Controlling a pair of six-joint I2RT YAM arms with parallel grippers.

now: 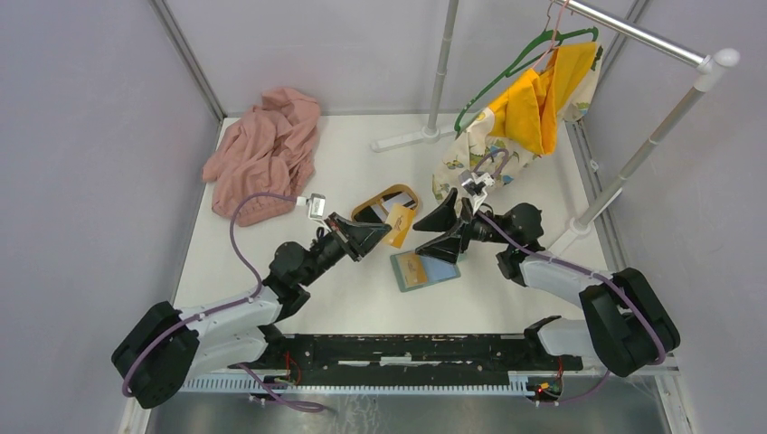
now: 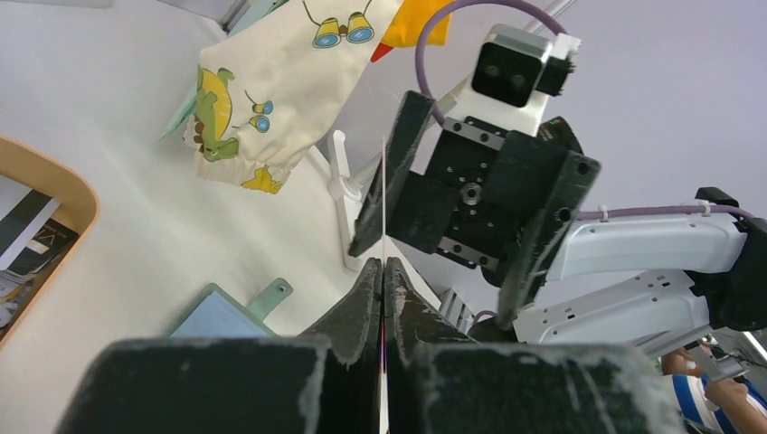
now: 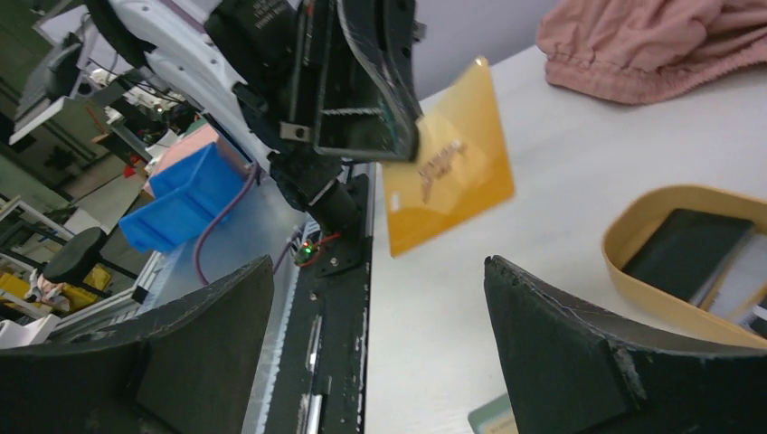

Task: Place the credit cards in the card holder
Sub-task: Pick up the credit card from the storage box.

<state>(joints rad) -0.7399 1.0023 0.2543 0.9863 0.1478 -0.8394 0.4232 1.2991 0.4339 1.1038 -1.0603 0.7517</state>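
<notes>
We count one gold card (image 1: 401,225) held in the air, clamped at one edge by the left gripper (image 1: 380,232); the right gripper (image 1: 434,232) faces it, jaws spread wide and holding nothing. One card holder (image 1: 423,269) lies unfolded on the table (image 1: 362,298) just beside both grippers. One wooden tray (image 3: 620,237) holds at least two more: one black card (image 3: 692,253) and one grey-white card (image 3: 743,282).

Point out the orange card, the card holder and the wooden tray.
orange card (image 3: 448,172): right wrist view, middle of its face.
card holder (image 1: 421,271): top external view, open inner face.
wooden tray (image 3: 617,242): right wrist view, left end of rim.
</notes>
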